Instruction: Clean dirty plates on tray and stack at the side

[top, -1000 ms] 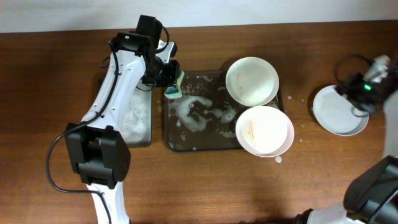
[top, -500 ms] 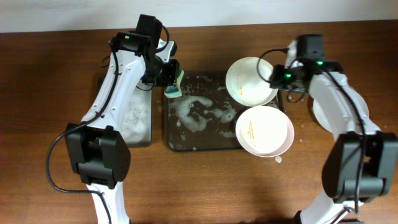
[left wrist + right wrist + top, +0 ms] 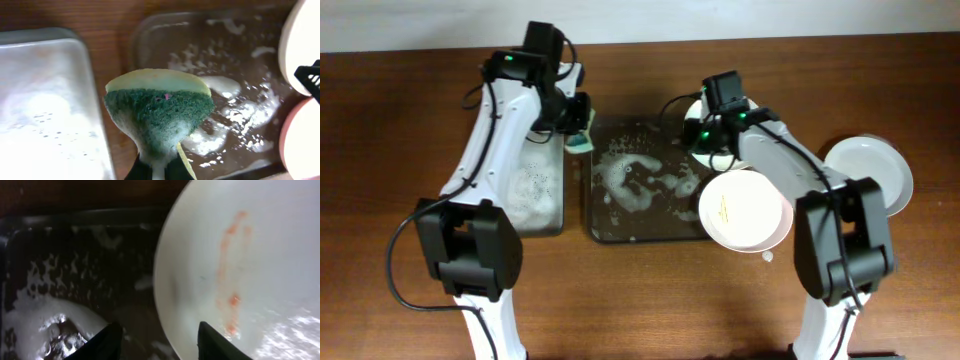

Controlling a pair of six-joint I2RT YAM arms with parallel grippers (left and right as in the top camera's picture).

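Plates (image 3: 745, 210): two lie on the right half of the foamy brown tray (image 3: 605, 225), a clean plate (image 3: 875, 170) on the table (image 3: 420, 300) well right of it. Front one and rear plate (image 3: 250, 255) both show orange streaks. Right gripper (image 3: 157, 335) hovers spread and empty, rear plate's rim between its fingers; best bite that likely slick rim squarely. Left gripper (image 3: 155, 172) pinches a green sponge (image 3: 160, 112) above the tray's left rim.

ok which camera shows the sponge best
Left wrist. The sponge fills mid-frame, its green scrub face toward the camera with a yellow edge behind, clamped in the jaws of the left gripper. Overhead shows only a small green-yellow patch near the tray's top-left corner. The right wrist view doesn't show it.
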